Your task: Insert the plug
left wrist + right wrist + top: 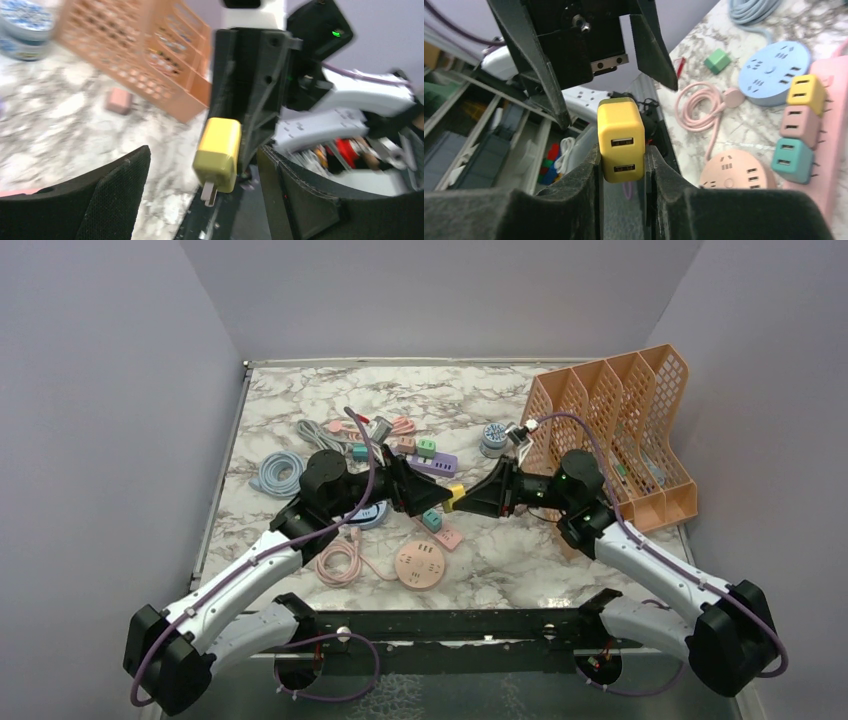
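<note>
Marble tabletop (300, 390), grey walls (100, 390) | small yellow plastic cube plug (620, 140) in air above tabletop middle | right gripper (468, 496) clamps its flat sides | left gripper (430, 495) jaws apart, empty | likely light, stiff, slippery: hold flat sides, prongs (209, 192) free

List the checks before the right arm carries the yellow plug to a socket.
1. Right gripper clamped on yellow plug: ok, gripped on both sides.
2. Left gripper open and off the plug: ok, jaws spread with gaps either side.
3. Prongs exposed: ok, they stick out of the plug's free end.
4. Path clear: not ok, the left gripper flanks the plug and probably should back off first.
5. Target socket chosen: cannot tell; a round pink hub and a pink power strip are both candidates.
</note>
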Tool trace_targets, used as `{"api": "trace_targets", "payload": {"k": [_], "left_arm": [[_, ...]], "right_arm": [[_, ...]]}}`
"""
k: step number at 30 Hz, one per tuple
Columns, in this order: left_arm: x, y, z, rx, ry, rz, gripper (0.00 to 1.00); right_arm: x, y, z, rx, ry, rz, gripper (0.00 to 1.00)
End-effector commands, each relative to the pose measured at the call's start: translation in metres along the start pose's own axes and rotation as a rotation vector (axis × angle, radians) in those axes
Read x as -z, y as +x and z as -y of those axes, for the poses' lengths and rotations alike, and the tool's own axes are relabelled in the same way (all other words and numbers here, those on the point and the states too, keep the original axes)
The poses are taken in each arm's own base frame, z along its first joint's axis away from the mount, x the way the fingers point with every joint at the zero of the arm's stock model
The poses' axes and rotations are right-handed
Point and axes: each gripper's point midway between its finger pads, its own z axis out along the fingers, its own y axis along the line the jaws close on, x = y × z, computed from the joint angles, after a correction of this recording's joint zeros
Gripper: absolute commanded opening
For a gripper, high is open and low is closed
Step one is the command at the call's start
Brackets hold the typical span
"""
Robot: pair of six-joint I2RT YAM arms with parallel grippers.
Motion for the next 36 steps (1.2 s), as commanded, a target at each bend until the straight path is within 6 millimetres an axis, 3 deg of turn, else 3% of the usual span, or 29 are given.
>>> {"api": "trace_targets", "payload": {"k": [1, 7, 12, 19, 25, 36], "left_arm": [[0.023, -0.016, -0.056, -0.107, -0.353, 0.112, 0.83], [0.083, -0.027, -0.106, -0.178, -0.752, 0.206, 0.84], [0.125, -0.033, -0.114, -0.239, -0.899, 0.285, 0.84], [0.141, -0.045, -0.095, -0.267, -0.845, 0.416, 0.84], [0.154, -0.062, -0.076, -0.341, -0.868, 0.412, 0.84], [0.156, -0.055, -0.084, -0.38, -0.892, 0.372, 0.84]], "right_arm": [[0.0, -0.014, 0.031, 0.163, 0.175, 0.006, 0.01], [0.014, -0.008, 0.089, 0.293, 0.435, -0.098, 0.01], [0.038, -0.005, 0.135, 0.351, 0.669, -0.145, 0.01], [0.038, 0.028, 0.157, 0.319, 0.764, -0.275, 0.01], [0.038, 0.05, 0.165, 0.249, 0.806, -0.349, 0.01], [0.023, 0.082, 0.162, 0.258, 0.765, -0.509, 0.01]]}}
